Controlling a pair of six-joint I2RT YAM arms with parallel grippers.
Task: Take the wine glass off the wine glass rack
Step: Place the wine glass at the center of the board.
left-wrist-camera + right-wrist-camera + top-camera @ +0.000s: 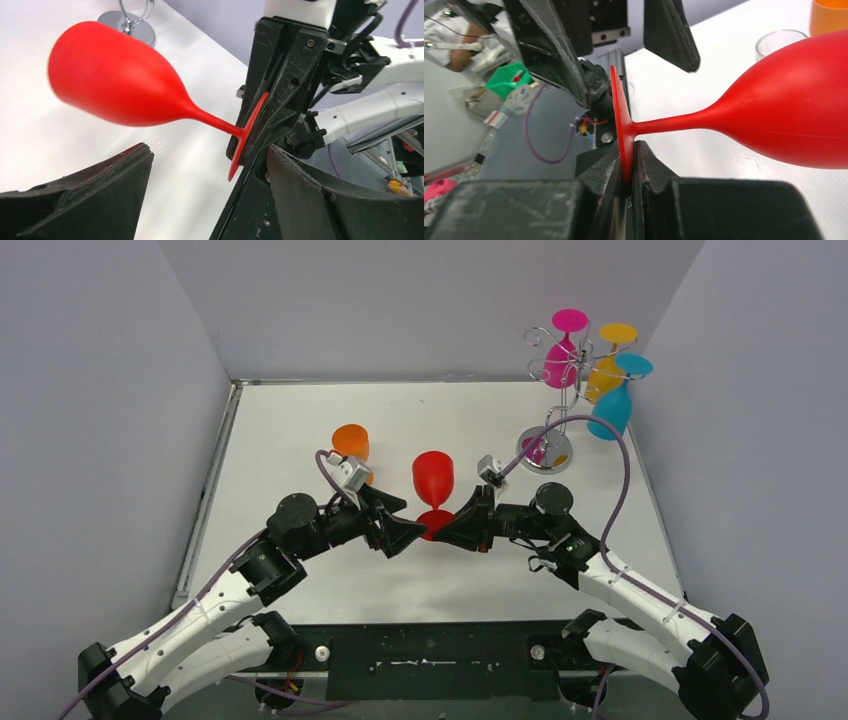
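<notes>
Toward the bench's near edge, the right end effector (630, 167) pinches the red wine glass (433, 478) by its foot, while the left end effector (412, 522) gapes wide.

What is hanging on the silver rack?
Three glasses hang upside down on the rack: a pink glass, a yellow glass and a blue glass. The blue one covers part of the yellow one.
</notes>
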